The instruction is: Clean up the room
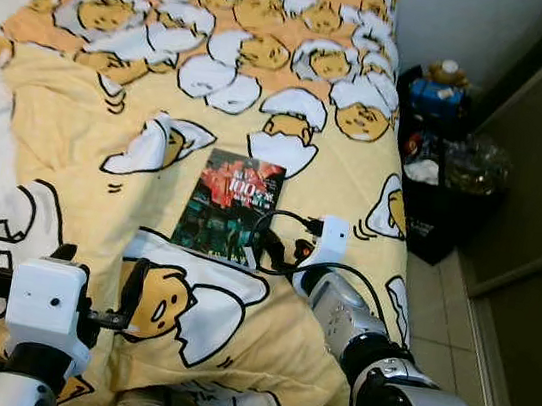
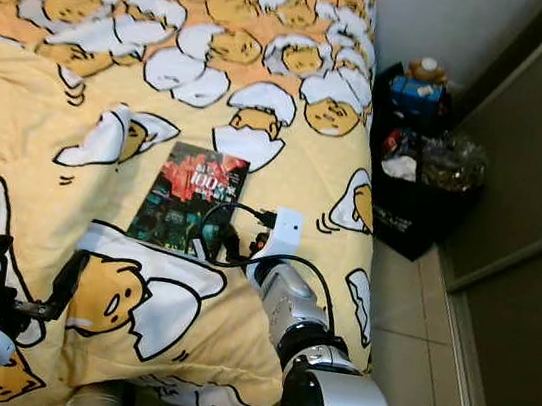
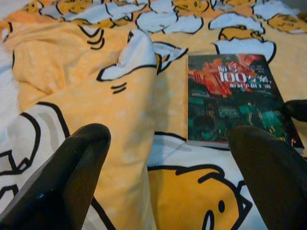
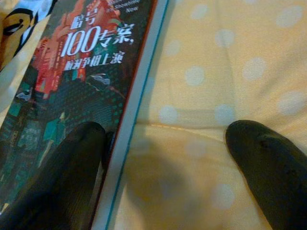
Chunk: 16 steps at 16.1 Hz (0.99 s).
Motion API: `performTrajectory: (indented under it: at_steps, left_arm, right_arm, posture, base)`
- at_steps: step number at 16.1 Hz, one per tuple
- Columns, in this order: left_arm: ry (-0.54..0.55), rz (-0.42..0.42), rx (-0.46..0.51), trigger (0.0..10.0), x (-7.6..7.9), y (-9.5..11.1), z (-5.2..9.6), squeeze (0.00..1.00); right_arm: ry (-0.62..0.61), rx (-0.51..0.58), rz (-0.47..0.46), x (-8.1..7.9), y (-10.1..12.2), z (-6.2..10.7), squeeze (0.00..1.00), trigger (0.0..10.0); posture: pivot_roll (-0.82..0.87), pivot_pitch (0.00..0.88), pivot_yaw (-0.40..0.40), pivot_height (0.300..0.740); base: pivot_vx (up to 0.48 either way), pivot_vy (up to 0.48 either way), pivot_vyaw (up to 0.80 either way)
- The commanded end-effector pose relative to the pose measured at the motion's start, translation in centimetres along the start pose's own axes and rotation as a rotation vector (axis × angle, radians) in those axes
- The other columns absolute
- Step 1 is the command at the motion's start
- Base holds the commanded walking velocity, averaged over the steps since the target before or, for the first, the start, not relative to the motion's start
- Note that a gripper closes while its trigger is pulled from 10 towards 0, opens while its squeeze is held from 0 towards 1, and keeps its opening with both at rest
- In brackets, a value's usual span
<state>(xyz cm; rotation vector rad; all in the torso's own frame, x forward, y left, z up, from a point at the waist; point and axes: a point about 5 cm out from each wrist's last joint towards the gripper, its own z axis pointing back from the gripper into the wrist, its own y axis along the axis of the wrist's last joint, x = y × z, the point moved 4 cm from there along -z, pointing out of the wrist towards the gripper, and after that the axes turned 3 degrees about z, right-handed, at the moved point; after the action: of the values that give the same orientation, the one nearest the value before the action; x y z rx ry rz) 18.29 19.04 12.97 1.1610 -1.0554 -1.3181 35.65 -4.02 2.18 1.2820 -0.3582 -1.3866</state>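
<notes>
The left tool (image 1: 97, 290) hovers spread over the bed's (image 1: 47, 141) near edge. The book (image 1: 229, 206) lies mid-bed; the right tool (image 4: 163, 167), spread, straddles its right edge and may push it away.

Two silver arms with rounded, glossy metal segments and black joint rings; boxy white wrist block behind the left gripper (image 1: 98, 285), black cable trailing from its side; smaller white block behind the right gripper (image 1: 279, 255), looped black cables running back along the forearm; long matte black fingers (image 3: 72, 184), rounded at the tips.
</notes>
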Motion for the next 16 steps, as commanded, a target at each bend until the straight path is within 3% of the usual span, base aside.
performTrajectory:
  at_steps: [1, 5, 9, 12, 14, 16]
  left_arm:
    - [-0.003, 0.009, -0.001, 10.0, 0.3, 0.3, 0.2, 0.0]
    - [-0.009, -0.002, 0.014, 10.0, 0.2, 0.8, -0.6, 0.0]
    - [-0.028, -0.013, 0.026, 10.0, 0.3, 1.4, -1.4, 0.0]
    - [-0.043, 0.001, 0.026, 10.0, 1.1, 1.3, -1.6, 0.0]
    - [-0.046, 0.009, 0.019, 10.0, 1.4, 1.1, -1.5, 0.0]
    - [-0.04, 0.008, 0.018, 10.0, 1.3, 1.2, -1.4, 0.0]
  right_arm:
    - [0.034, -0.045, -0.058, -2.3, -1.3, -0.6, 0.0, 10.0]
    - [0.063, -0.062, -0.141, -3.9, -1.2, -1.0, 0.0, 10.0]
    - [0.077, -0.016, -0.095, -5.6, 1.0, -1.8, 0.0, 10.0]
    - [0.082, 0.0, -0.117, -6.0, 1.9, -2.1, 0.0, 10.0]
    - [0.089, -0.006, -0.119, -6.4, 1.8, -2.1, 0.0, 10.0]
    - [0.063, -0.033, -0.183, -5.8, 0.8, -1.9, 0.0, 10.0]
  posture:
    - [0.4, 0.207, -0.155, 0.74]
    - [0.41, 0.23, -0.152, 0.74]
    - [0.39, 0.27, -0.16, 0.74]
    - [0.36, 0.291, -0.185, 0.74]
    - [0.36, 0.293, -0.187, 0.74]
    - [0.37, 0.295, -0.182, 0.74]
  base:
    - [0.0, 0.0, 0.0]
    - [0.0, 0.0, 0.0]
    - [0.0, 0.0, 0.0]
    - [0.0, 0.0, 0.0]
    - [0.0, 0.0, 0.0]
    - [0.0, 0.0, 0.0]
